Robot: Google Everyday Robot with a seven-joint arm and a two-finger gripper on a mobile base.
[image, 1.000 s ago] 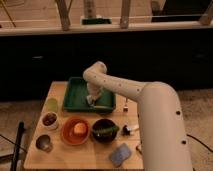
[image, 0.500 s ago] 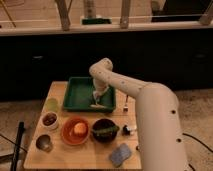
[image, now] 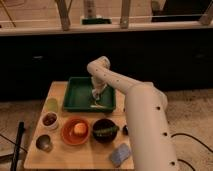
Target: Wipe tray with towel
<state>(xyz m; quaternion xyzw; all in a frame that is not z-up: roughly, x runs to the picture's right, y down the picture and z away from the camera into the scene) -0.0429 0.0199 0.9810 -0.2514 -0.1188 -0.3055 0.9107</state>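
The dark green tray (image: 75,95) lies at the back of the wooden table. The pale towel (image: 101,105) lies flat inside it near the front right corner. My gripper (image: 96,94) points down into the right side of the tray, just above and behind the towel. My white arm reaches in from the lower right and bends over the tray.
In front of the tray stand an orange plate (image: 66,134) holding an orange fruit (image: 79,129), a dark bowl (image: 104,130), a small white bowl (image: 49,120) and a metal cup (image: 43,143). A pale green piece (image: 52,104) lies left of the tray. A blue-grey pad (image: 120,154) lies at the front right.
My arm and gripper have shifted a little to the right and toward the back of the tray. The towel now shows at the tray's front right.
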